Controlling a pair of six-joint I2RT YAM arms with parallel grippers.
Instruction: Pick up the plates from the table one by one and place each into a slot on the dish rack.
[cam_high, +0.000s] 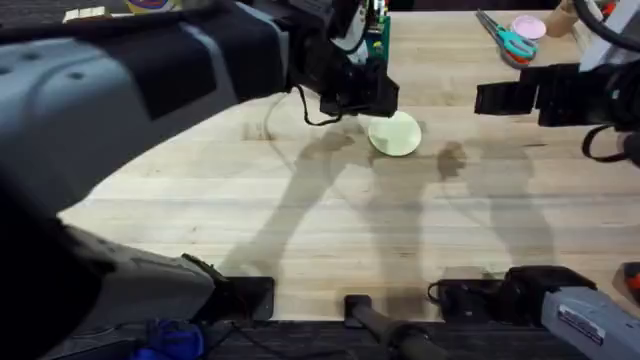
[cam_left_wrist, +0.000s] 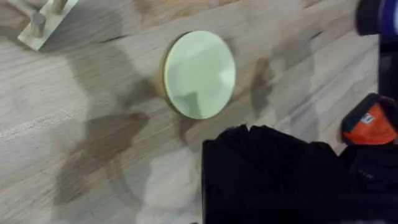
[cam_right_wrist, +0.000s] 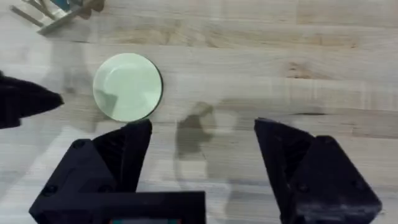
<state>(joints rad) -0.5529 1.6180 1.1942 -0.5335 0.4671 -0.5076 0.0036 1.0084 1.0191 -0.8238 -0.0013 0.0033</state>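
Observation:
A pale cream-yellow plate (cam_high: 395, 133) lies flat on the wooden table (cam_high: 300, 210), just past its middle. My left gripper (cam_high: 358, 98) hangs just behind and to the left of the plate, apart from it. In the left wrist view the plate (cam_left_wrist: 199, 74) lies beyond the gripper's black body. My right gripper (cam_high: 498, 97) hovers to the right of the plate, open and empty; its wrist view shows the plate (cam_right_wrist: 127, 86) ahead of its left finger (cam_right_wrist: 124, 155). A corner of the dish rack (cam_right_wrist: 56, 15) with its pegs shows beyond the plate.
A green stand (cam_high: 377, 35) rises behind the left gripper. Teal-handled scissors (cam_high: 510, 40) and a small pink disc (cam_high: 528, 27) lie at the back right. The left arm (cam_high: 150, 70) looms large and dark across the left side. Bare tabletop stretches in front of the plate.

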